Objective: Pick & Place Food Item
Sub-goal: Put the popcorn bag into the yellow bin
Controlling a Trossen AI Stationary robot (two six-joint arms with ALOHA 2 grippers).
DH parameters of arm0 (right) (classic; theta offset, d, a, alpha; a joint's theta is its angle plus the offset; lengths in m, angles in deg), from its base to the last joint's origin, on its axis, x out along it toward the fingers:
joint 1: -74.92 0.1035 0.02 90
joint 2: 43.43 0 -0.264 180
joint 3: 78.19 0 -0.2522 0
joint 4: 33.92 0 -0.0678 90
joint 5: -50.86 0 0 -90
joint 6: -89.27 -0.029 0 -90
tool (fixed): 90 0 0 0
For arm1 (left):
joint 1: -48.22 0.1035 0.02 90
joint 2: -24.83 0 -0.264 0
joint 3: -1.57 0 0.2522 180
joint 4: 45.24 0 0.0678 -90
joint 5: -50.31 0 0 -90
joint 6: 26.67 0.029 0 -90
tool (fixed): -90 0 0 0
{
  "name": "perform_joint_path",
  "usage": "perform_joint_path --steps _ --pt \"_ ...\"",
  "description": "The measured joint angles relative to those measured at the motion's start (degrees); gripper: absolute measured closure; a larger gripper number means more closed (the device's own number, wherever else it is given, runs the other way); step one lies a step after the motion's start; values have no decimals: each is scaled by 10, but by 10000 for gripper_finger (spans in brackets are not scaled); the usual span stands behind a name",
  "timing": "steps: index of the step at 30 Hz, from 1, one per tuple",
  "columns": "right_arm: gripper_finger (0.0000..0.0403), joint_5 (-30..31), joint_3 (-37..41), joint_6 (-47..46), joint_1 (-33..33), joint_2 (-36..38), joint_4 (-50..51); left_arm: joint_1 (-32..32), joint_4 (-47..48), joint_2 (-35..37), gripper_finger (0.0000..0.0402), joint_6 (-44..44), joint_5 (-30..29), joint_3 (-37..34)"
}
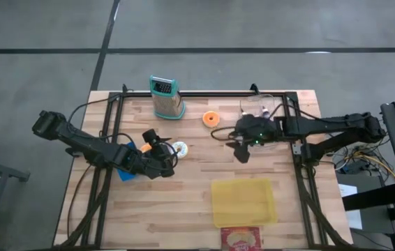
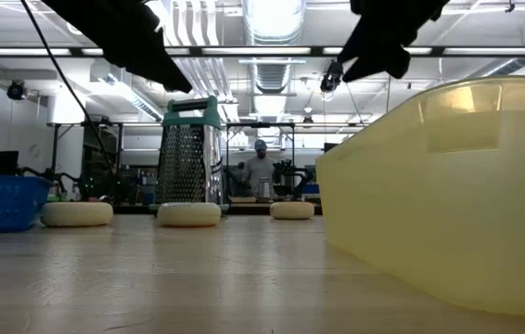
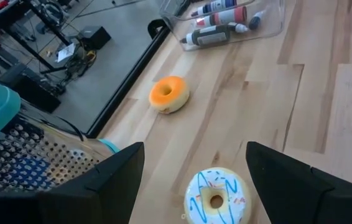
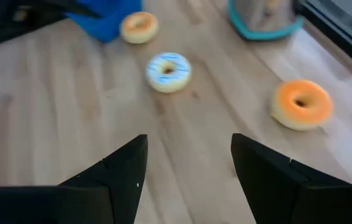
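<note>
Three doughnuts lie flat on the wooden table. One has white icing with blue stripes (image 1: 180, 148) (image 3: 216, 198) (image 4: 168, 71), one has orange icing (image 1: 212, 118) (image 3: 168, 93) (image 4: 301, 104), and a third, yellowish one (image 4: 139, 27) lies beside the blue basket (image 1: 126, 171). My left gripper (image 1: 167, 157) (image 3: 194, 155) hovers open just left of the striped doughnut, with that doughnut ahead between its fingers. My right gripper (image 1: 242, 149) (image 4: 188, 140) hangs open above the table's middle, right of both iced doughnuts, with nothing between its fingers.
A yellow plastic tub (image 1: 244, 201) (image 2: 448, 186) stands near the front right, with a red packet (image 1: 241, 238) at the front edge. A metal grater with a teal top (image 1: 166, 97) (image 2: 188, 153) stands at the back. A clear box of markers (image 1: 264, 106) (image 3: 226, 22) sits back right.
</note>
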Motion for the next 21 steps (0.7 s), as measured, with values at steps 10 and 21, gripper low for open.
perform_joint_path --steps 10,21 --pt "177 0 0 -1 119 -2 -35 0 -2 0 115 -25 90 0" --pt "177 0 0 1 226 -2 -57 0 -9 0 115 -26 104 0"
